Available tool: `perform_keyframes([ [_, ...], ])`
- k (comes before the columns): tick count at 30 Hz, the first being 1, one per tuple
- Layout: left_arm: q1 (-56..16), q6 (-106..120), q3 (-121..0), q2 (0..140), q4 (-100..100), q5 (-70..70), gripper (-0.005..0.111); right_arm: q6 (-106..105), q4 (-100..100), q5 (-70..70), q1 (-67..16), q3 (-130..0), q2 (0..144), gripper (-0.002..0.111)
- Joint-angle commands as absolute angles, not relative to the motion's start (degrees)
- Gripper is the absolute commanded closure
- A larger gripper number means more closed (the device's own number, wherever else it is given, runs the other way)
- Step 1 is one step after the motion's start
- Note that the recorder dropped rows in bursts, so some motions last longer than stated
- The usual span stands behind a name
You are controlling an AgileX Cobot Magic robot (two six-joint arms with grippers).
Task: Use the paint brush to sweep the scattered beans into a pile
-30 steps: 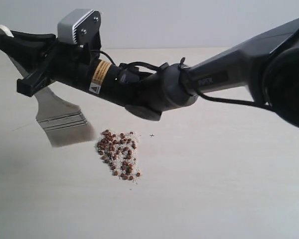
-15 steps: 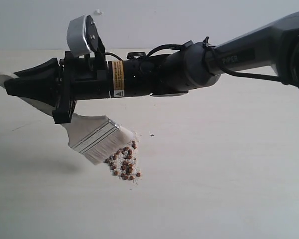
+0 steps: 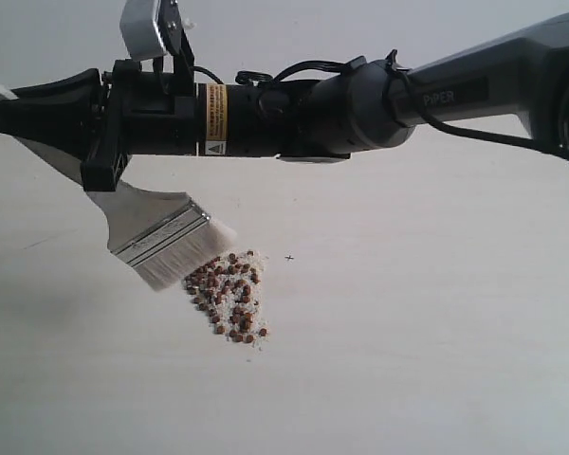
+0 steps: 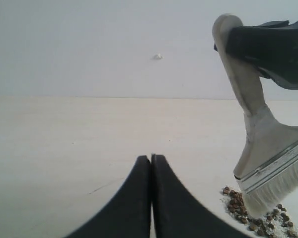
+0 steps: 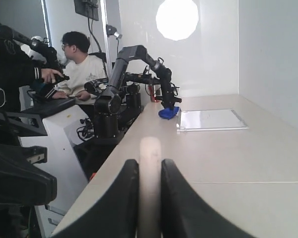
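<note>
The beans [image 3: 229, 299] lie in one small heap of reddish-brown grains and pale crumbs on the light table [image 3: 408, 360]. The paint brush [image 3: 156, 237] hangs tilted above the heap's upper left edge, its whitish bristles [image 3: 197, 256] just over the nearest beans. My right gripper [image 3: 9, 106] reaches across from the right and is shut on the pale handle [image 5: 150, 148], which stands between the dark fingers of the right gripper [image 5: 150, 166]. The left gripper [image 4: 151, 157] is shut on nothing, well above the table, with the paint brush [image 4: 270, 148] and beans [image 4: 251, 213] off to one side.
A tiny black mark [image 3: 289, 257] sits on the table just right of the heap. The right wrist view looks along the table to a white sheet [image 5: 211, 119], a blue object [image 5: 168, 113], another robot arm [image 5: 114, 99] and a seated person [image 5: 82, 64].
The brush dropped onto the heap's upper left part half a second ago, then rose and drew back to the left. The heap looks about the same.
</note>
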State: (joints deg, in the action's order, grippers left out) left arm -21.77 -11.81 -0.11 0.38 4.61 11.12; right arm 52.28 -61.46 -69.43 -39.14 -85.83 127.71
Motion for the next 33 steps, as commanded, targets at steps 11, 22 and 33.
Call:
perform_keyframes([
  [11, -21.63, -11.71, 0.0, 0.22, 4.28, 10.98, 0.107, 53.24, -59.0, -69.96, -37.45, -86.21, 122.95, 0.108],
  [22, -21.63, -11.71, 0.0, 0.22, 4.28, 10.98, 0.107, 80.22, -86.39, -69.96, -24.68, -85.6, 114.65, 0.108],
  [33, -21.63, -11.71, 0.0, 0.22, 4.28, 10.98, 0.107, 57.58, -79.02, -69.96, -32.07, -68.87, 114.65, 0.108],
])
